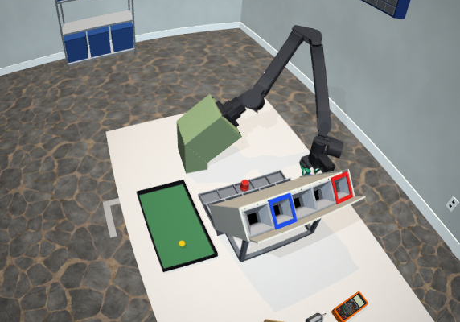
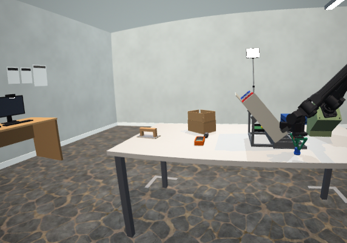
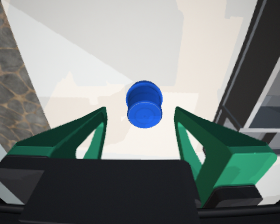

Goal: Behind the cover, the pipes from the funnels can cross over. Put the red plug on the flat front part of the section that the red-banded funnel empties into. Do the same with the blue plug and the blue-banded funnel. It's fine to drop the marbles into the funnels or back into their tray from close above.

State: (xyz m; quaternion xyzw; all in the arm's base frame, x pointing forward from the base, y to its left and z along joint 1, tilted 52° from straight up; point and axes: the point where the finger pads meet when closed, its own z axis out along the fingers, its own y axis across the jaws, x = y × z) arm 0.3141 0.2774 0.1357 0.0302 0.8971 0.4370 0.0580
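Note:
My gripper (image 1: 310, 171) (image 2: 297, 147) (image 3: 140, 112) is open, pointing down behind the right end of the funnel unit. The blue plug (image 2: 297, 152) (image 3: 144, 114) stands on the table between and just below the fingertips, untouched as far as I can see. The red plug (image 1: 244, 185) stands upright on the middle section of the grey sectioned tray (image 1: 209, 196). The blue-banded funnel (image 1: 274, 214) is second from the left in the top view; the red-banded funnel (image 1: 336, 190) is at the right end. The beige cover (image 2: 263, 115) hides the pipes. A yellow marble (image 1: 182, 243) lies in the green tray (image 1: 166, 217).
The grey tray's edge and the dark stand (image 2: 251, 133) are close beside the gripper. The green arm base (image 1: 209, 130) (image 2: 323, 124) stands behind. A multimeter (image 1: 350, 307) (image 2: 199, 140), a cardboard box (image 2: 201, 122) and a small wooden bench (image 2: 148, 130) are farther along the table.

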